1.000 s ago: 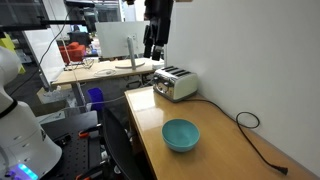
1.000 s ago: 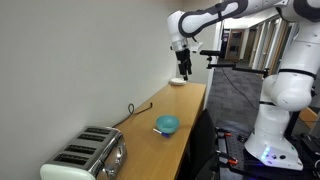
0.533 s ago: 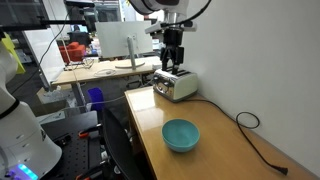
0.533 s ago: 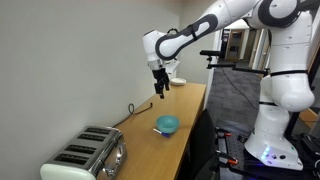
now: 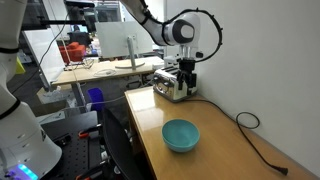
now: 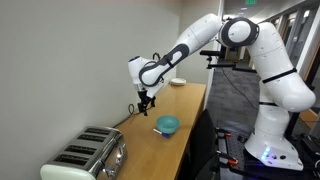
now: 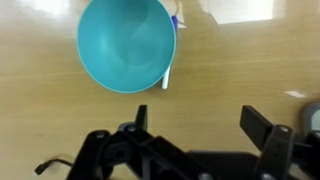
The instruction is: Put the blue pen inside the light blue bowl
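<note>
Spread wide and empty, the claw (image 7: 200, 128) hangs above the wooden counter (image 7: 40, 110), where the blue pen (image 7: 168, 76) lies tight against the right rim of the light blue bowl (image 7: 125, 45); a descending finger could strike the bowl and roll the thin pen away.

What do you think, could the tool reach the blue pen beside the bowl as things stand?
Probably yes: the open tool hangs above with nothing between it and the blue pen, though the light blue bowl close beside it may crowd the grasp.
</note>
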Motion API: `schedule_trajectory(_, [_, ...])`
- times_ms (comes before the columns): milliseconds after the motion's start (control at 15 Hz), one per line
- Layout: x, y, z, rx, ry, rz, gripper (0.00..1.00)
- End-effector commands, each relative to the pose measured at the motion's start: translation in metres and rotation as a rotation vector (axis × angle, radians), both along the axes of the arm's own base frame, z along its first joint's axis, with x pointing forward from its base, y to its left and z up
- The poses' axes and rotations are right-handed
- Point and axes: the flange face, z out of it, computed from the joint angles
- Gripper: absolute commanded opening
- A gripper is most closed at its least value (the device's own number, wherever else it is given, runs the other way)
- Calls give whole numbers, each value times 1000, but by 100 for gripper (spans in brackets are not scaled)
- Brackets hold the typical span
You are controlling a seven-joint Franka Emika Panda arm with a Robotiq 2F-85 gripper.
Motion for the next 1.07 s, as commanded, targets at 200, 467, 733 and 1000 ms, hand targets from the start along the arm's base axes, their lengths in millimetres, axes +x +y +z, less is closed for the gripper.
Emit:
schedule_trajectory(200, [27,-2,-68,-36,53,-29,100])
schedule_trajectory(467, [34,-5,-105,6,111,2,100])
schedule_trajectory(733, [33,-6,-117,-10,104,10,100])
schedule_trajectory(1000, [35,-6,-115,-12,108,9,100])
